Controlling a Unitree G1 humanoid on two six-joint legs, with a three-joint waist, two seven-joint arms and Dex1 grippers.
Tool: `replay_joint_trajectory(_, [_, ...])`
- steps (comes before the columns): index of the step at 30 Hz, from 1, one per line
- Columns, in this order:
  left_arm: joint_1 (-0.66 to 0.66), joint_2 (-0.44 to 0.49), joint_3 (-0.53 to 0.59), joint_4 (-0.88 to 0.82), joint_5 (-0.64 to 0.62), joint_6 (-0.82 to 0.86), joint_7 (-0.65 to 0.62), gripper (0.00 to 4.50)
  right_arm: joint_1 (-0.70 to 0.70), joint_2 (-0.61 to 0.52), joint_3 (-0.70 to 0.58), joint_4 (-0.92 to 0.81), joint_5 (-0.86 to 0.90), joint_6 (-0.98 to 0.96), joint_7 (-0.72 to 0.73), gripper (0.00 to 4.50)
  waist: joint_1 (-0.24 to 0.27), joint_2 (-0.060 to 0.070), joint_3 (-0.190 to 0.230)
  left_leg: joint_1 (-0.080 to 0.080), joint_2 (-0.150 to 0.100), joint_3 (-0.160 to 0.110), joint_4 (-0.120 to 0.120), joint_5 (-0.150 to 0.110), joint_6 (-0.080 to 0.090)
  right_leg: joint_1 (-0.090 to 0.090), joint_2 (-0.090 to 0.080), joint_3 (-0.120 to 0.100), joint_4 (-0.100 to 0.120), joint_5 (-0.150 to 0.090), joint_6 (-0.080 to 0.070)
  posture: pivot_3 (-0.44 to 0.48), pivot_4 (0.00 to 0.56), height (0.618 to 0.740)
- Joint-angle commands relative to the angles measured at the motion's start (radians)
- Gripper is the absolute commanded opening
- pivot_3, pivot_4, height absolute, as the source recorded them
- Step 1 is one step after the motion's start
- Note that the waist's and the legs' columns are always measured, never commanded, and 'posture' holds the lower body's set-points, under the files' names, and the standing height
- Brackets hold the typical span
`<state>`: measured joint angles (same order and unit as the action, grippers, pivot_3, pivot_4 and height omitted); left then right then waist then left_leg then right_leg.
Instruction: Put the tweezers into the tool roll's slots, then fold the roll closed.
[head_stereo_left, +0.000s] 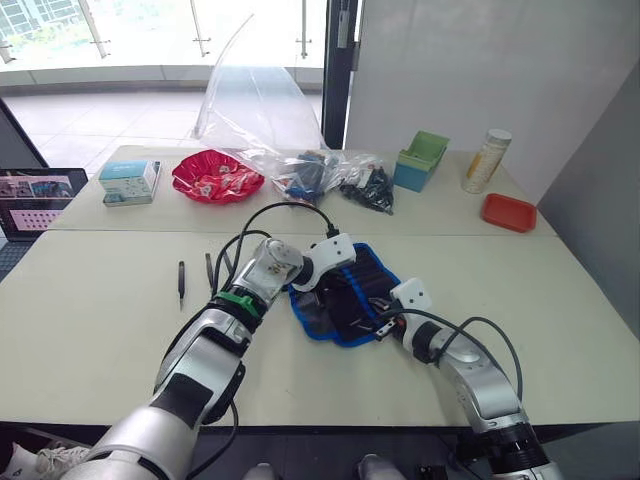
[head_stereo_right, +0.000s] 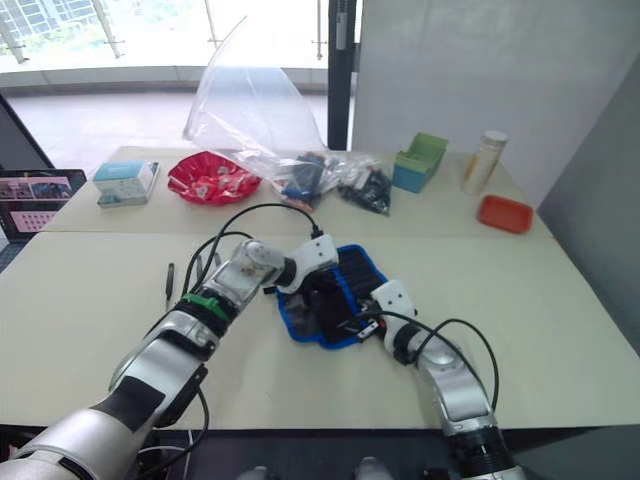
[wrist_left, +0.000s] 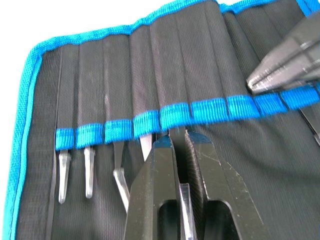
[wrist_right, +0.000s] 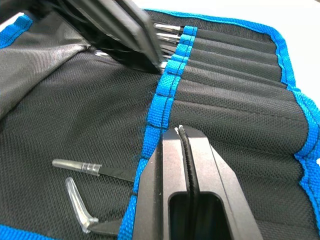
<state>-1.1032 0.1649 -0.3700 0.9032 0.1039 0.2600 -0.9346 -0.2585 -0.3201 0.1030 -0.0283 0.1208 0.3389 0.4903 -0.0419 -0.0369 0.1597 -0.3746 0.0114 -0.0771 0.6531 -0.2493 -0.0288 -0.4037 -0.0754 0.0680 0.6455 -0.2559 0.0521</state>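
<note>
Open on the middle of the pale table (head_stereo_left: 100, 330), toward its near edge: the rectangular fabric tool roll (head_stereo_left: 345, 295), bright blue at the edging, black inside. Across its inner face, a blue band dividing the narrow black fabric slots (wrist_left: 120, 90). Already seated in some slots, several slim black pointed metal tweezers (wrist_left: 87, 172), clear caps on their tips below the band. Three more tweezers loose on the table to the left of the roll (head_stereo_left: 181, 281).

Left gripper (wrist_left: 181, 145) down on the roll, fingers nearly closed on one tweezer, tip aimed at the slot mouth right under the band. Long axis of this tweezer parallel to the slots, so only a straight push along that line seems needed. Right gripper (wrist_right: 182, 131) at the near right part of the roll, fingers pressed together on what looks like a thin black strap or fold of fabric; probably pinning the roll steady. Left arm clearly nearer to the loose tweezers.
</note>
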Motion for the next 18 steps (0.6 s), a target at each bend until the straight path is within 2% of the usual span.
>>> replay_joint_trajectory(1, [-0.047, -0.039, 0.030, 0.039, 0.000, -0.046, 0.032, 0.03, 0.009, -0.005, 0.002, 0.019, -0.007, 0.025, 0.001, 0.00, 0.000, 0.000, 0.000, 0.000, 0.000, 0.000, 0.000, 0.000, 0.000, 0.000, 0.000, 0.000, 0.000, 0.000, 0.000, 0.000, 0.150, 0.738])
replay_joint_trajectory(5, [-0.054, -0.041, 0.039, 0.060, 0.006, -0.047, 0.026, 0.03, 0.012, -0.005, 0.001, 0.016, -0.005, 0.027, 0.001, 0.00, 0.000, 0.000, 0.000, -0.001, 0.000, 0.000, 0.001, 0.000, 0.000, 0.000, 0.000, 0.000, 0.000, 0.000, 0.000, 0.000, 0.150, 0.738])
replay_joint_trajectory(7, [-0.045, -0.023, 0.040, 0.029, 0.007, -0.021, -0.002, 0.80, 0.015, -0.005, 0.003, 0.016, -0.006, 0.027, 0.002, 0.00, 0.000, 0.000, 0.000, -0.002, 0.000, 0.000, 0.003, 0.000, 0.000, 0.000, 0.000, 0.000, 0.000, 0.000, 0.001, 0.000, 0.150, 0.738])
replay_joint_trajectory(8, [-0.040, -0.013, 0.041, 0.007, 0.006, -0.009, -0.014, 0.98, 0.016, -0.005, 0.003, 0.017, -0.005, 0.027, 0.003, 0.00, 0.000, 0.000, 0.000, -0.002, 0.000, -0.001, 0.004, 0.000, 0.000, 0.000, 0.000, 0.000, 0.001, 0.000, 0.001, 0.000, 0.150, 0.738])
replay_joint_trajectory(10, [-0.022, 0.015, 0.054, -0.065, -0.010, 0.029, -0.038, 1.64, 0.019, -0.006, 0.002, 0.021, -0.006, 0.024, 0.003, 0.00, -0.001, 0.000, 0.000, -0.003, 0.000, -0.001, 0.005, 0.000, 0.000, 0.000, 0.000, 0.000, 0.001, 0.000, 0.001, 0.000, 0.150, 0.738])
replay_joint_trajectory(14, [0.041, 0.104, 0.098, -0.249, -0.042, 0.131, -0.073, 3.00, 0.021, -0.004, 0.003, 0.035, -0.006, 0.013, 0.004, 0.00, -0.006, 0.000, 0.000, -0.003, 0.000, -0.001, 0.005, 0.000, 0.000, -0.001, 0.000, 0.000, 0.001, 0.000, 0.001, 0.000, 0.150, 0.738])
replay_joint_trajectory(18, [0.114, 0.201, 0.145, -0.329, -0.068, 0.152, -0.088, 4.36, 0.015, 0.032, -0.021, 0.072, 0.016, -0.084, -0.001, 0.00, -0.008, 0.001, 0.000, -0.002, 0.000, -0.001, 0.005, 0.000, 0.001, -0.001, 0.001, 0.000, 0.002, 0.000, 0.001, 0.000, 0.150, 0.738])
